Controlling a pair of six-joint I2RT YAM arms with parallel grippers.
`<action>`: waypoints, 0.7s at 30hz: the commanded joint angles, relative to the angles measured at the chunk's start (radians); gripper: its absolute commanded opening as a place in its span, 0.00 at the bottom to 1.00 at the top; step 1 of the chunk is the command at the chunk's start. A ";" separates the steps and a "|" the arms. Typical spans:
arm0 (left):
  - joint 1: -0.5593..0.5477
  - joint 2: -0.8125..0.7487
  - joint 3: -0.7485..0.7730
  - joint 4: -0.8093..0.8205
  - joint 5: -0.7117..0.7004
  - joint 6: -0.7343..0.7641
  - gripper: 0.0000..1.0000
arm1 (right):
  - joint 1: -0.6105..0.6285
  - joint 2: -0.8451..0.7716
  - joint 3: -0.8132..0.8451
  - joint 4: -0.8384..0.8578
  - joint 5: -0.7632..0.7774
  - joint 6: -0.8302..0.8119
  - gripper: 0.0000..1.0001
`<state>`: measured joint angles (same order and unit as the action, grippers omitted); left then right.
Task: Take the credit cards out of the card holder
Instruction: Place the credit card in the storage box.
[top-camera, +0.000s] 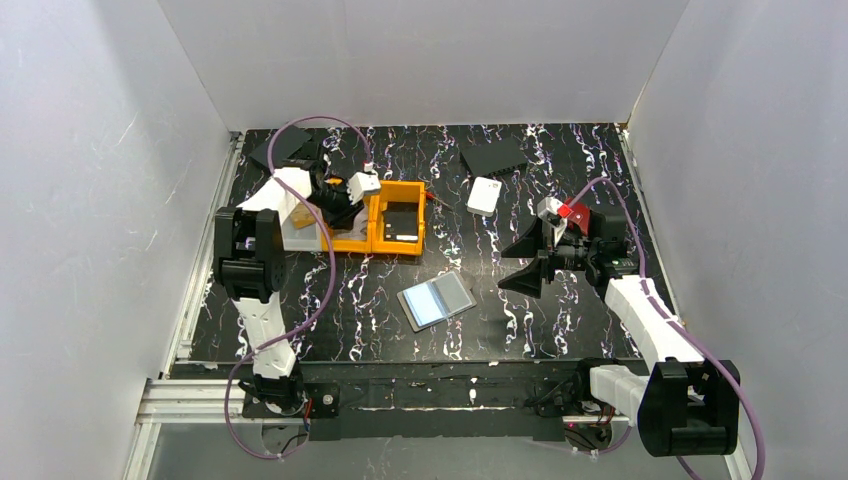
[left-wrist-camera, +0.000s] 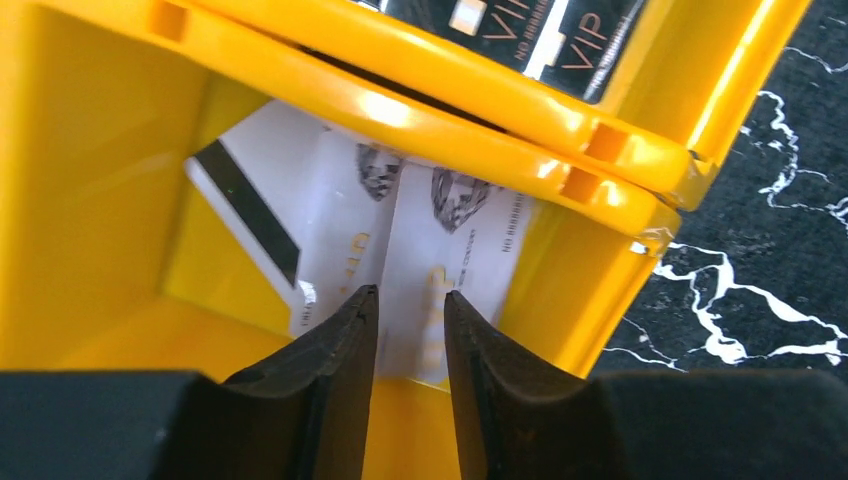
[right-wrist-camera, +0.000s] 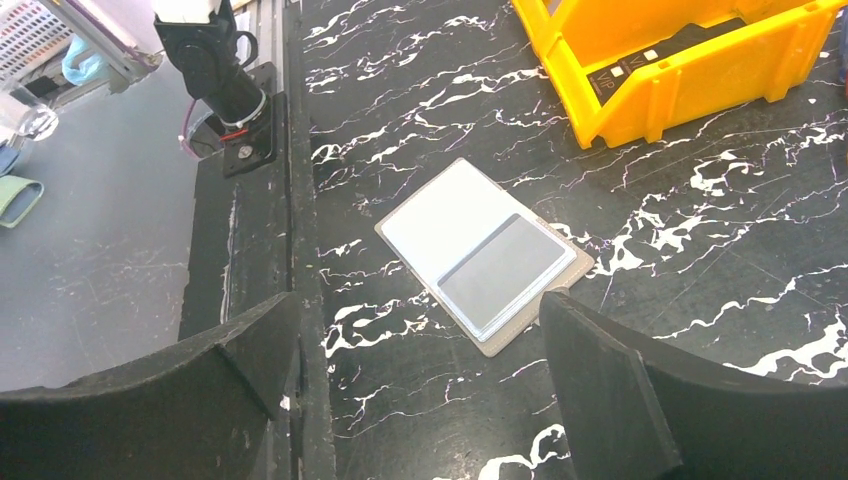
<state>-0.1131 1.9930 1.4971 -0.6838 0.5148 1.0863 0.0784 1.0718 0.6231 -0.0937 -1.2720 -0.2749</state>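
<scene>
**Left gripper** (left-wrist-camera: 410, 297): reaching down into the left compartment of the orange bin (top-camera: 398, 247). Fingers (left-wrist-camera: 330, 380) standing narrowly apart, pinching nothing, with a white card's face showing in the gap.

**Credit cards** (left-wrist-camera: 460, 250): three white ones counted, overlapping and lying flat in the left compartment. One showing a black stripe. Long edges flat on the compartment floor, hemmed by bin walls on every side.

**Black card** (top-camera: 402, 222): lying flat in the right compartment; at least one, exact count unreadable.

**Card holder** (top-camera: 436, 300): one, lying open and flat on the marbled table (top-camera: 470, 340) near its middle. Long axis running from near-left to far-right, with the pale half leftward and the grey half rightward. Bare tabletop bordering all four edges, well apart from the bin.

**White case** (top-camera: 484, 196): one, sitting just right of the bin, beyond the holder.

**Right gripper** (top-camera: 518, 265): hovering right of the holder, fingers spread wide, gripping nothing, opening facing the holder.
</scene>
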 joint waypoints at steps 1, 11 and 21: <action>0.001 -0.020 0.059 0.038 -0.022 -0.047 0.32 | -0.008 -0.024 -0.005 0.047 -0.038 0.019 0.98; 0.000 -0.117 0.071 0.140 -0.076 -0.248 0.35 | -0.017 -0.028 -0.009 0.059 -0.046 0.028 0.98; 0.017 -0.643 -0.382 0.673 -0.057 -1.018 0.64 | -0.028 -0.057 -0.001 0.021 -0.014 -0.026 0.98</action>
<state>-0.1104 1.5871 1.2591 -0.2504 0.4118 0.4652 0.0608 1.0405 0.6231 -0.0715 -1.2892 -0.2611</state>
